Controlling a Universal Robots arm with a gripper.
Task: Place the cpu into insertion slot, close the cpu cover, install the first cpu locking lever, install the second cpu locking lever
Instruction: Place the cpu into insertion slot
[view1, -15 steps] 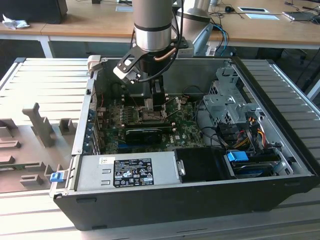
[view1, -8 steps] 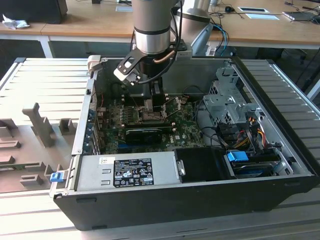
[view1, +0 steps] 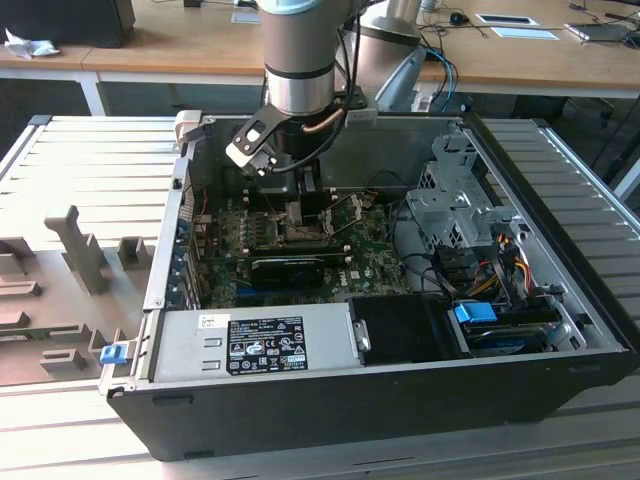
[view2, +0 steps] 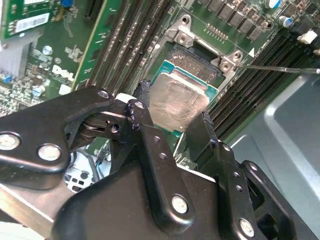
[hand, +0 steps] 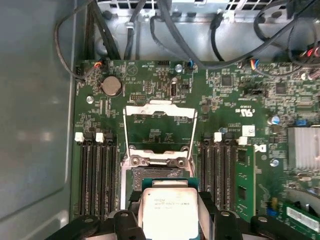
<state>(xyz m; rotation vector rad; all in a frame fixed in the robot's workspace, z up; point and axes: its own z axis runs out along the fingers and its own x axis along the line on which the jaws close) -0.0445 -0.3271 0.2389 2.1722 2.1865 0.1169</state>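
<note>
In both wrist views the cpu (view2: 177, 100) (hand: 167, 212), a flat square chip with a silvery face, sits between my gripper's black fingers. My gripper (view2: 175, 103) (hand: 168, 201) is shut on its two opposite edges. It hovers just over the insertion slot (hand: 152, 176) (view2: 192, 61), a dark square socket with a metal rim, and partly overlaps it. The cpu cover (hand: 160, 111) is swung open, standing away from the socket. A thin lever rod (view2: 280, 68) sticks out beside the socket. In the exterior view my gripper (view1: 300, 205) reaches down into the computer case above the motherboard.
Black memory slots (hand: 95, 175) (hand: 220, 175) flank the socket on both sides. A long black card (view1: 285, 268) lies in front of it. Cables (hand: 200, 45) hang along the case wall. A drive cage (view1: 455, 205) and a power supply (view1: 250, 345) fill the exterior view's right and front.
</note>
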